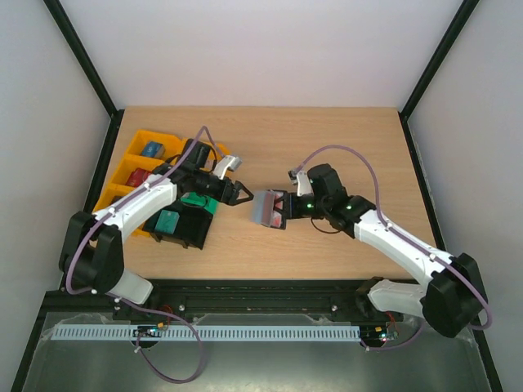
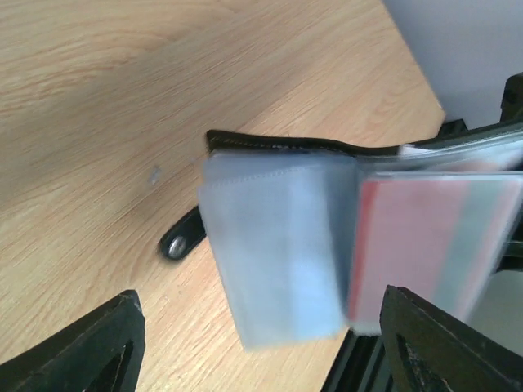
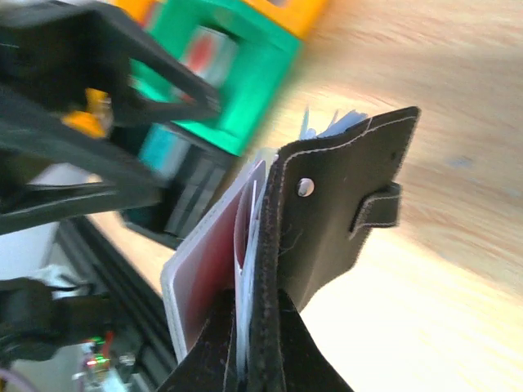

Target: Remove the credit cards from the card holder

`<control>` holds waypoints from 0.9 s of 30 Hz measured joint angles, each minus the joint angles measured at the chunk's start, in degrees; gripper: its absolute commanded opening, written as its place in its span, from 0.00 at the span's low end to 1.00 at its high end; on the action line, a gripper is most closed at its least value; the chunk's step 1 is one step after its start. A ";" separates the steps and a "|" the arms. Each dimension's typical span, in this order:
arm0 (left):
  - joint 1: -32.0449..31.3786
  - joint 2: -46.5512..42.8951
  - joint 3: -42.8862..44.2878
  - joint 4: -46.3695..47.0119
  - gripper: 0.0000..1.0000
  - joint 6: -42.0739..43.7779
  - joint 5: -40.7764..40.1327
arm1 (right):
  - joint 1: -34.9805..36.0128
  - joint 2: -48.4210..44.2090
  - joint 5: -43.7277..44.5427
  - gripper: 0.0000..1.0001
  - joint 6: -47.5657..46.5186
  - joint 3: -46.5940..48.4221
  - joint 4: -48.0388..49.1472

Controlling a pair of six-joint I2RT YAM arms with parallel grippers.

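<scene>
Black leather from above: the card holder (image 1: 268,207) hung over the middle of the table (image 1: 343,147), pinched by the right gripper (image 1: 284,209); the left gripper (image 1: 238,193) stood spread and empty beside it. At the left wrist, a red credit card (image 2: 409,237) showed behind a clear pocket (image 2: 278,245). At the right wrist, it jutted past the leather — extraction seemed in hand; next, the left jaws needed to close on that edge.
</scene>
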 measured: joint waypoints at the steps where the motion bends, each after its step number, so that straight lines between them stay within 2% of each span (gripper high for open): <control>1: -0.44 0.63 0.00 0.02 0.85 -0.13 -1.18 | -0.17 0.68 1.29 0.02 -0.17 0.02 -1.66; 8: -2.45 2.21 0.96 -0.11 0.93 0.92 -6.16 | -0.28 8.20 13.27 0.02 -2.23 5.14 -14.99; 10: -2.47 2.21 1.49 -0.13 0.98 1.33 -6.82 | -0.09 9.46 16.20 0.02 -2.99 8.55 -17.84; 15: -2.47 1.60 1.84 -0.70 0.99 2.40 -5.38 | 2.93 15.21 24.26 0.02 -5.46 20.31 -24.68; 20: -2.60 0.42 3.85 -2.91 0.99 3.43 -1.92 | 4.61 18.93 25.64 0.02 -6.84 26.10 -26.67; 27: -0.74 -1.49 6.84 -4.15 0.99 4.26 2.19 | 4.70 19.65 22.34 0.02 -9.07 31.54 -27.12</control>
